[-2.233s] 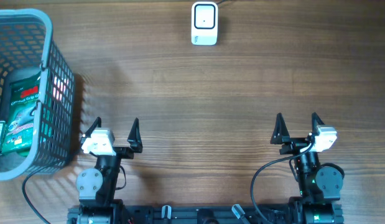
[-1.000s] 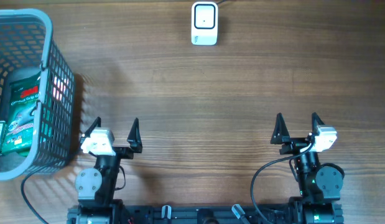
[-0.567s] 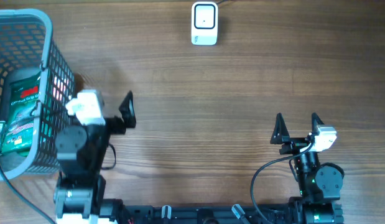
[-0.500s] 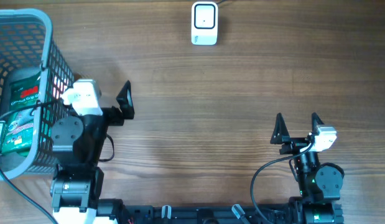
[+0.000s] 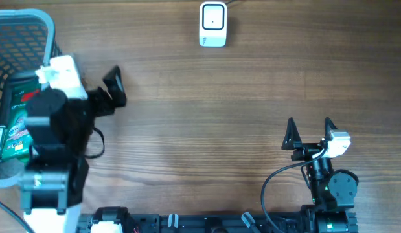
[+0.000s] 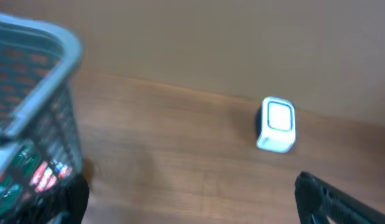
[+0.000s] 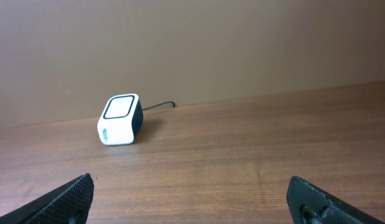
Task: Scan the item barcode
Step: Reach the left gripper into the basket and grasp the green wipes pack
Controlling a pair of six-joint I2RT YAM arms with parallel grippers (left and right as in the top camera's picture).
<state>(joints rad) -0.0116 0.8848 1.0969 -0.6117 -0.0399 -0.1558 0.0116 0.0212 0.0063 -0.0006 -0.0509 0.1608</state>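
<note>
Looks like the very start of the job. Got the left gripper [image 6: 189,186] spread wide with nothing held, hanging over the basket [image 5: 50,32] rim, nose pointed out across the table [image 5: 219,97]. Reads as a reach-in pose: opened that far to fit around the packet [image 5: 15,110], presumably. Can spot that packet down to the gripper's left and below it, inside the basket, green, close to the basket wall. Not touching it yet. No telling the right face to scan from here, too blurry through the wall.

Then the scanner [image 5: 213,24]: well ahead of the left gripper and off to its right, window tilted up, cable [image 7: 158,106] trailing away behind. Probably put mid-table to be reachable from either arm.

Over on the other side, got the right gripper [image 5: 308,123] sitting low at the near edge, also gaping and empty, scanner far ahead and a bit to its left. Probably just parked out of the way, or ready for a hand-off in case of a wrong-way-up grab.

Next up, at a guess: tip down into the basket, pinch the packet by an edge, mind the wall going in and coming out.
</note>
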